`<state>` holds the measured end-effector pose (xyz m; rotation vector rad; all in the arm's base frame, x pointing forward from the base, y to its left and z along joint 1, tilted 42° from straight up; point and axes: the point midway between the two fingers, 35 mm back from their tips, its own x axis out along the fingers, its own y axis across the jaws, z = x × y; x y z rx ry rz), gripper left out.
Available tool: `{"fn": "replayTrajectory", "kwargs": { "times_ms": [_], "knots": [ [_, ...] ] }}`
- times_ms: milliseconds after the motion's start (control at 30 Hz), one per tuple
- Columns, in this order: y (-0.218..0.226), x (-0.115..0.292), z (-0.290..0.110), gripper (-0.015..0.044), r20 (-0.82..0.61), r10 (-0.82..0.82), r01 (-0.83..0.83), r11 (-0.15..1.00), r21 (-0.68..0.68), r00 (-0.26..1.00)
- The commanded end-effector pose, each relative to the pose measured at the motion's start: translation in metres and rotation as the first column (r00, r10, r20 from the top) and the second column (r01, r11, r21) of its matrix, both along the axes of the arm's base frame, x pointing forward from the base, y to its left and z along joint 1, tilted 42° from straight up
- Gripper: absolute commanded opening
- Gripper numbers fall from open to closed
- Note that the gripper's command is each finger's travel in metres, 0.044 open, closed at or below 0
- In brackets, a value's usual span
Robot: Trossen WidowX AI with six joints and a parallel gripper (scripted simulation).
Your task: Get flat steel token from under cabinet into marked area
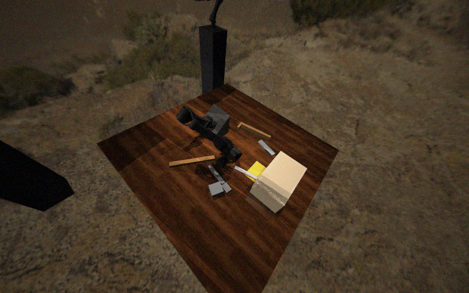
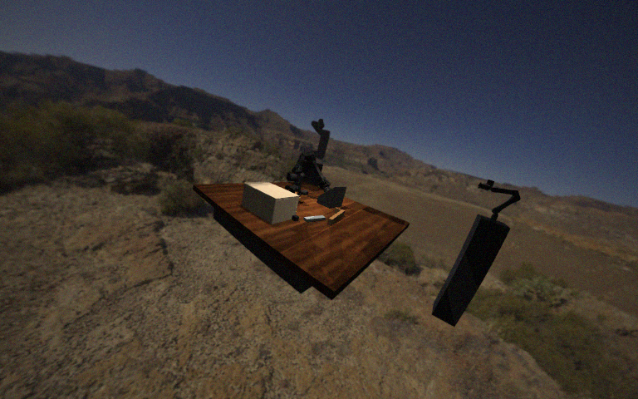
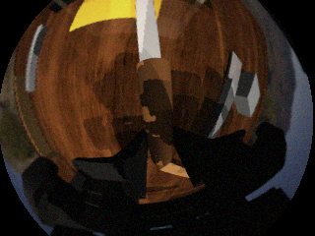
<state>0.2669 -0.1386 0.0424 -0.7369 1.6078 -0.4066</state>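
My gripper [image 1: 226,161] [image 3: 157,129] is low over the table [image 1: 211,235], shut on the brown handle of a tool with a long thin pale strip [image 1: 246,173] [image 3: 149,27]. The strip points away from the fingers across the yellow marked area [image 1: 259,166] [image 3: 108,7] toward the foot of the beige cabinet [image 1: 282,170] [image 2: 268,199]. Its far end lies close to the cabinet's front edge. I cannot see the steel token in any view. The cabinet's vent slots do not show clearly.
A grey T-headed tool [image 1: 217,178] [image 3: 234,88] lies left of the cabinet. One wooden stick [image 1: 192,160] lies to the left, another [image 1: 253,129] [image 2: 336,215] at the back. A short grey bar [image 1: 266,147] [image 2: 314,218] lies behind the cabinet. The arm's grey base [image 1: 218,118] stands at the back.
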Motion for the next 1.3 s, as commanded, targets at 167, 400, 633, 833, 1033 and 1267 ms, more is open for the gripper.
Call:
{"fn": "replayTrajectory", "kwargs": {
  "times_ms": [167, 400, 633, 833, 1033, 1267],
  "knots": [
    [-0.003, -0.014, 0.002, 0.0, -0.007, 0.0, 0.0, 1.0, -0.001, 1.0],
    [-0.005, -0.022, 0.004, 0.0, -0.007, 0.0, 0.0, 1.0, -0.001, 1.0],
    [-0.006, -0.029, 0.006, 0.0, -0.008, 0.0, 0.0, 1.0, -0.001, 1.0],
    [-0.007, -0.03, 0.007, 0.0, -0.004, 0.001, -0.001, 1.0, -0.001, 1.0],
    [-0.009, -0.029, 0.011, 0.0, -0.005, 0.002, -0.002, 1.0, -0.001, 1.0],
    [-0.015, -0.032, 0.018, 0.0, -0.012, 0.006, -0.006, 1.0, -0.002, 1.0]
  ]
}}
